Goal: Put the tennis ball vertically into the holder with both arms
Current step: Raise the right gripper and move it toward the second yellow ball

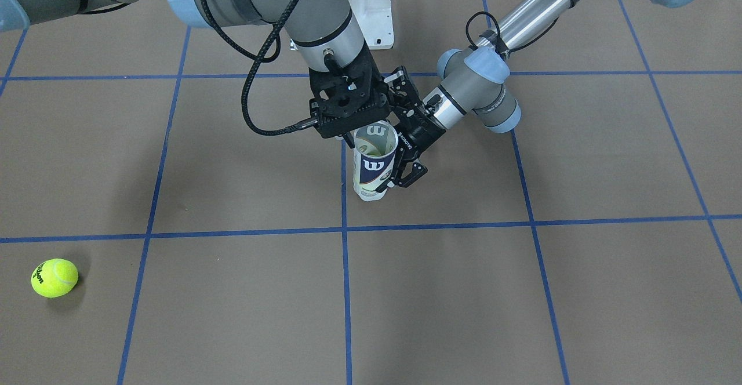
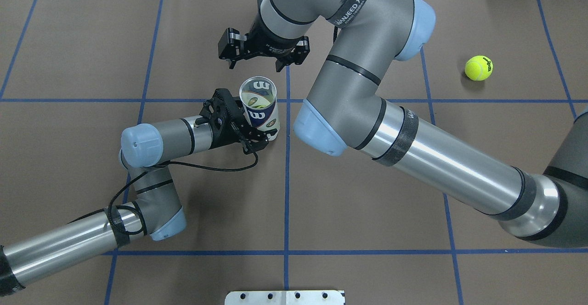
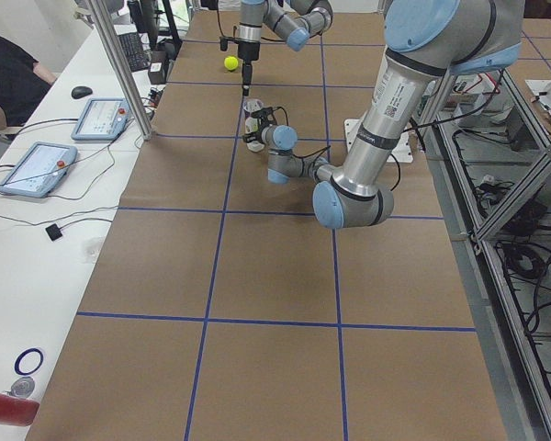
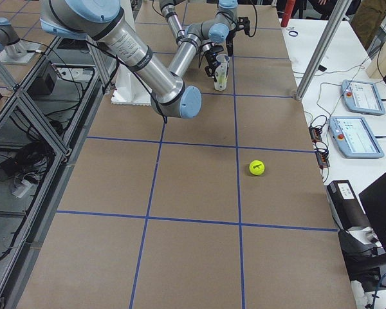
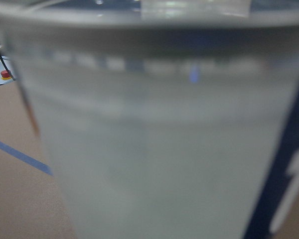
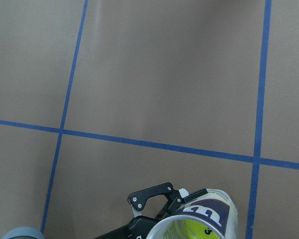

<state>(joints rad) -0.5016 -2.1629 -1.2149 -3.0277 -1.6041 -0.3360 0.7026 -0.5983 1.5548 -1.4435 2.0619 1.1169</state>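
The holder (image 2: 260, 112), a clear can with a navy-and-white "W" label, stands upright near the table's middle (image 1: 374, 167). My left gripper (image 2: 250, 135) comes in from the side and is shut on the holder's lower half; the left wrist view is filled by the blurred can wall (image 5: 154, 139). A yellow-green tennis ball (image 6: 189, 230) shows inside the can. My right gripper (image 2: 255, 66) hangs open and empty just beyond the can's mouth, pointing down. Another tennis ball (image 2: 478, 67) lies loose on the table far to my right (image 1: 54, 278).
The white pedestal base (image 1: 371, 8) sits at the robot's side of the table (image 2: 285, 297). Blue tape lines grid the brown table cover. A side bench with tablets (image 3: 37, 165) and a seated person (image 3: 5, 73) runs along the far edge.
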